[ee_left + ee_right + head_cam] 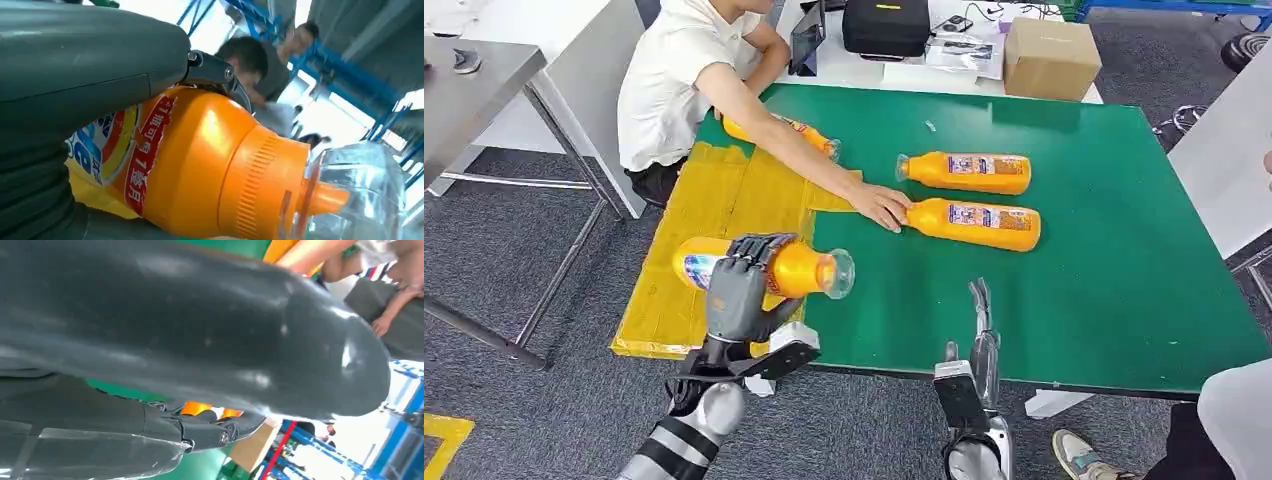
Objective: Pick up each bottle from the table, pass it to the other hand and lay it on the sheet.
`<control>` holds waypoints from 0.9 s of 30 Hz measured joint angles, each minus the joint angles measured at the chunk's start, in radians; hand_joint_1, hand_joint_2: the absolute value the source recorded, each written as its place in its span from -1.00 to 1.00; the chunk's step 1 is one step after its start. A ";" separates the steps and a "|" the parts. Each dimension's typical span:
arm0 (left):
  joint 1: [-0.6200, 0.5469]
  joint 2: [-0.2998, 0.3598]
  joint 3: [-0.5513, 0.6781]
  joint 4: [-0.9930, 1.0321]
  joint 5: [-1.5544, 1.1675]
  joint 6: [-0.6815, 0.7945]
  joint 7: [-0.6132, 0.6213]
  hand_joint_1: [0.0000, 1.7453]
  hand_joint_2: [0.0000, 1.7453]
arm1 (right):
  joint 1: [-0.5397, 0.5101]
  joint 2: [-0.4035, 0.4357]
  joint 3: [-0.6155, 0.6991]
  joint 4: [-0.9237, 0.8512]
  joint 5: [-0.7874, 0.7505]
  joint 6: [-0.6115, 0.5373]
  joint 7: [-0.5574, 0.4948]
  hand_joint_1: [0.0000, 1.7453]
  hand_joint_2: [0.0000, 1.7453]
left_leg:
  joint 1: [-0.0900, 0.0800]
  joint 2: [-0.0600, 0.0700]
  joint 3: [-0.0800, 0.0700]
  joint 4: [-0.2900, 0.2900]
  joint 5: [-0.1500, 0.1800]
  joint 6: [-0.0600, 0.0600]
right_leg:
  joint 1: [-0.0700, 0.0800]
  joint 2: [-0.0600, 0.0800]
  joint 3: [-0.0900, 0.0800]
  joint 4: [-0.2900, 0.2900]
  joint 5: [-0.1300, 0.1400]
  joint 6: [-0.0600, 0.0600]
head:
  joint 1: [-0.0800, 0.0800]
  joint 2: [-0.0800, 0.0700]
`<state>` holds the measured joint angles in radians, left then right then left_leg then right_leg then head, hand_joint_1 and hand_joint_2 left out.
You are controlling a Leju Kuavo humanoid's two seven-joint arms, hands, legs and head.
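Observation:
My left hand (742, 288) grips an orange bottle (779, 268) with a clear cap, held on its side well above the yellow sheet (724, 205) at the table's left end. Close up, the same bottle (200, 165) lies under my fingers (85, 55). My right hand (981, 335) stands at the table's front edge with straight fingers and nothing in it; its thumb (200, 330) looms large in the right wrist view. Two more orange bottles (969, 172) (979, 223) lie on the green table (1104, 280). Another bottle (799, 133) lies on the sheet behind a person's arm.
A person in a white shirt (674, 80) sits at the table's far left, arm stretched across the sheet, hand (882, 206) touching the nearer loose bottle's cap. A cardboard box (1051, 58) and black case (886, 25) stand behind. Another person's shoe (1079, 455) is at lower right.

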<state>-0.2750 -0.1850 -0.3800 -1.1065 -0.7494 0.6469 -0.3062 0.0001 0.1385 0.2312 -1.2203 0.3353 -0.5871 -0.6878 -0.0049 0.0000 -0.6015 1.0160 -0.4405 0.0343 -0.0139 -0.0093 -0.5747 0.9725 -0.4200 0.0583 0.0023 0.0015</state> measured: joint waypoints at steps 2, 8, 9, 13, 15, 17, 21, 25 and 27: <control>-0.029 0.006 -0.026 0.063 -0.075 -0.040 0.035 1.00 1.00 | -0.010 0.008 -0.001 0.000 0.004 0.010 -0.002 -1.00 -1.00 | 0.000 0.001 0.000 0.000 0.000 0.000 | 0.000 0.000 0.000 0.000 0.000 0.000 | 0.000 0.000; -0.097 0.025 -0.101 0.202 -0.180 -0.180 0.099 1.00 1.00 | -0.026 0.019 -0.006 0.001 0.005 0.040 -0.007 -1.00 -1.00 | 0.000 0.001 0.000 0.000 0.000 0.000 | 0.000 0.000 0.000 0.000 0.000 0.000 | 0.000 0.000; -0.105 0.028 -0.110 0.219 -0.184 -0.188 0.102 1.00 1.00 | -0.027 0.021 -0.007 0.001 0.005 0.041 -0.008 -1.00 -1.00 | 0.000 0.001 0.000 0.000 0.000 0.000 | 0.000 0.000 0.000 0.000 0.000 0.000 | 0.000 0.000; -0.123 0.037 -0.132 0.259 -0.187 -0.201 0.106 1.00 1.00 | -0.030 0.024 -0.010 0.001 0.005 0.043 -0.009 -1.00 -1.00 | 0.000 0.000 0.000 0.000 0.000 0.000 | 0.000 0.000 0.000 0.000 0.000 0.000 | 0.000 0.000; -0.132 0.039 -0.139 0.275 -0.193 -0.228 0.110 1.00 1.00 | -0.030 0.026 -0.011 0.001 0.004 0.043 -0.009 -1.00 -1.00 | 0.000 0.000 0.000 0.000 0.000 0.000 | 0.000 0.000 0.000 0.000 0.000 0.000 | 0.000 0.000; -0.144 0.041 -0.152 0.291 -0.204 -0.269 0.117 1.00 1.00 | -0.030 0.026 -0.011 0.001 0.002 0.046 -0.010 -1.00 -1.00 | 0.000 0.000 0.000 0.000 0.000 0.000 | 0.000 0.000 0.000 0.000 0.000 0.000 | 0.000 0.000; -0.184 0.039 -0.182 0.350 -0.211 -0.412 0.143 -0.26 1.00 | -0.030 0.026 -0.013 0.005 -0.009 0.054 -0.010 -1.00 -1.00 | 0.000 0.000 0.000 0.000 0.000 0.000 | 0.000 0.000 0.000 0.000 0.000 0.000 | 0.000 0.000; -0.235 0.027 -0.204 0.397 -0.206 -0.490 0.178 -0.72 1.00 | -0.030 0.026 -0.014 0.008 -0.013 0.058 -0.010 -1.00 -1.00 | 0.000 0.000 0.000 0.000 0.000 0.000 | 0.000 0.000 0.001 0.000 0.000 0.000 | 0.000 0.000; -0.258 0.020 -0.207 0.421 -0.199 -0.516 0.195 -0.72 1.00 | -0.030 0.026 -0.017 0.009 -0.012 0.061 -0.010 -1.00 -1.00 | 0.000 0.000 0.001 0.000 0.000 0.000 | 0.000 0.000 0.001 0.000 0.000 0.000 | 0.000 0.000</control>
<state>-0.5334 -0.1648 -0.5875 -0.6860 -0.9480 0.1305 -0.1115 -0.0302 0.1644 0.2140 -1.2116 0.3231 -0.5257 -0.6973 -0.0048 -0.0003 -0.6010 1.0160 -0.4400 0.0339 -0.0139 -0.0093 -0.5738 0.9729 -0.4200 0.0583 0.0019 0.0015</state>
